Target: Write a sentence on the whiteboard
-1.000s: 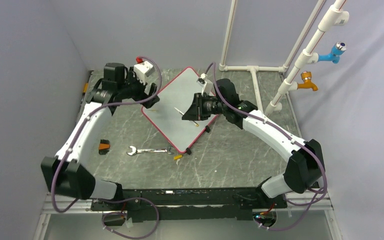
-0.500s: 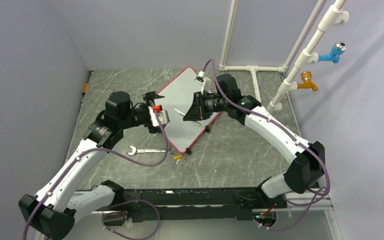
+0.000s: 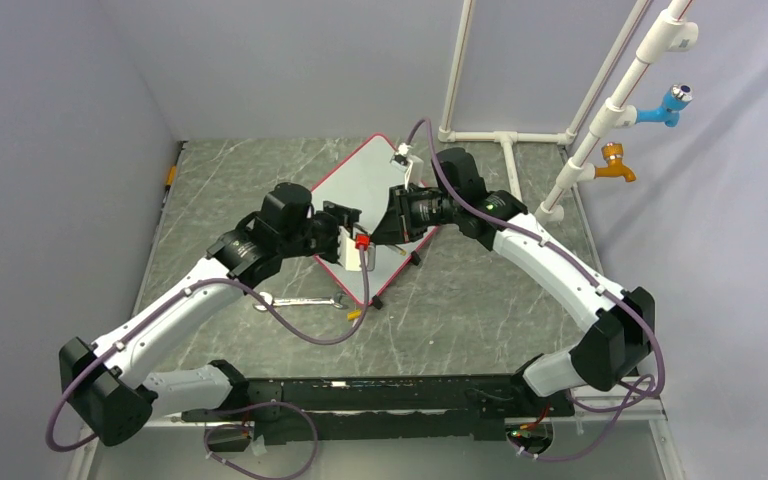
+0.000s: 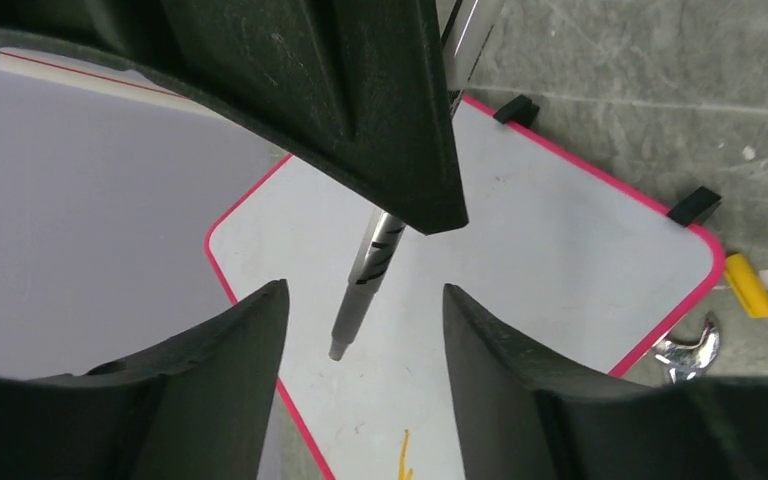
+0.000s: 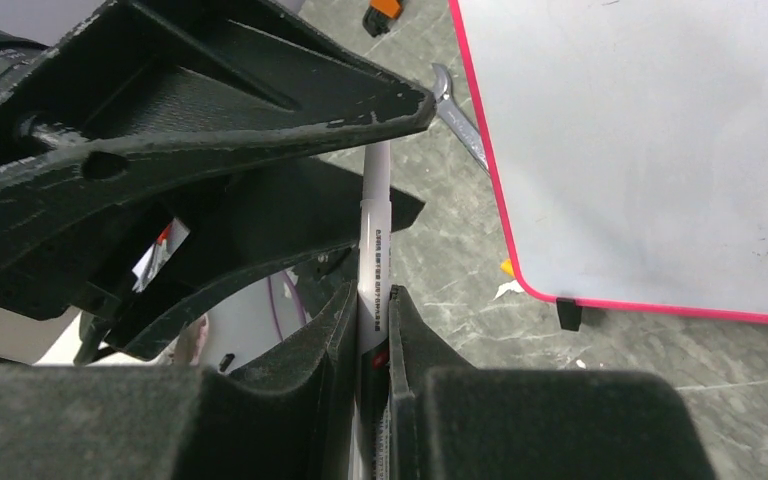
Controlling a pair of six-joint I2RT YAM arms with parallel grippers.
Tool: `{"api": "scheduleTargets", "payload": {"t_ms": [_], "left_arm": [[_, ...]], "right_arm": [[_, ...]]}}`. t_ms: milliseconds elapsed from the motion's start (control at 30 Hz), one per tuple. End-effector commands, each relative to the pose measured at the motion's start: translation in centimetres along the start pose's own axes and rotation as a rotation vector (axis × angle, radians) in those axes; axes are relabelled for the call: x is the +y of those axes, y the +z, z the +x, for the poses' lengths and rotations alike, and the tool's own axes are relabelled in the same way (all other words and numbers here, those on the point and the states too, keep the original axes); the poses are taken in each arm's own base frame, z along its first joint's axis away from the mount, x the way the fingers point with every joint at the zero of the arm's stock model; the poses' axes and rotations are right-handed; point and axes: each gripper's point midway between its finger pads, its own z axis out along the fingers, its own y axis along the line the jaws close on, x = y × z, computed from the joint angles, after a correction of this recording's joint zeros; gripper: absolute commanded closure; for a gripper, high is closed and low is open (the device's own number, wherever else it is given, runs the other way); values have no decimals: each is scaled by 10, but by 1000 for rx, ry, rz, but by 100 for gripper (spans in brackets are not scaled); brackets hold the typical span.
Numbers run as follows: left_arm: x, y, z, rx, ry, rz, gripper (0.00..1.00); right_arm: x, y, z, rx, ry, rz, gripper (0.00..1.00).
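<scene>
The whiteboard (image 3: 358, 176) lies askew on the marble table, white with a pink rim and black clips; a small yellow mark (image 4: 405, 452) is on it. My right gripper (image 3: 384, 226) hovers over it, shut on a white marker (image 5: 373, 232) that sticks out past its fingers. My left gripper (image 3: 348, 222) faces it, open. In the left wrist view the marker's (image 4: 368, 268) pale end hangs between my left fingertips (image 4: 260, 335) without touching either. The right gripper (image 5: 372, 312) pinches the marker's barrel tightly.
A steel wrench (image 3: 298, 300) and a small yellow cap (image 3: 356, 315) lie on the table just in front of the board's near corner. A white pipe frame (image 3: 508, 138) with blue (image 3: 666, 105) and orange (image 3: 616, 160) taps stands at the back right.
My left arm has swung from the table's back left across to the board's middle, meeting the right gripper, and its jaws have narrowed around the marker's end. The right arm has barely moved.
</scene>
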Motion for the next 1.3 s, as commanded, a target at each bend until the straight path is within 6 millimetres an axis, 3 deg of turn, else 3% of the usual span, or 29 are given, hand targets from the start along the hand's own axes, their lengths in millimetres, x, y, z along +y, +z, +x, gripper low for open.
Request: {"api": "scheduleTargets", "payload": {"t_ms": [0,67,133,167,333,367,467,600,767,933,1267], "left_arm": [[21,-2,-5,42,84,-39,45],[20,1,-3,62,91,-28,67],[19,3,-3,74,95,-25,96],[19,3,-3,77,92,-28,100],[16,3,-13,45,67,-29,100],[17,3,-14,42,51,-34,100],[20,5,-14,45,-34,-56,100],[25,11,-12,62,-160,-77,100],[39,11,-14,63,-266,-145,100],[53,5,-23,40,-327,-198,100],[61,-3,-36,-5,-348,-221,100]], "right_arm": [[25,-17,-16,-52,-75,-37,100],[25,-18,-15,-53,-77,-36,100],[26,-20,-15,-60,-79,-33,100],[25,-20,-16,-62,-79,-31,100],[24,-21,-22,-89,-65,-6,100],[22,-21,-24,-100,-59,7,93],[25,-24,-36,-152,-50,20,56],[28,-34,-53,-255,-30,49,39],[30,-46,-66,-343,-16,87,37],[29,-54,-73,-393,-14,114,42],[29,-40,-72,-360,1,69,53]]}}
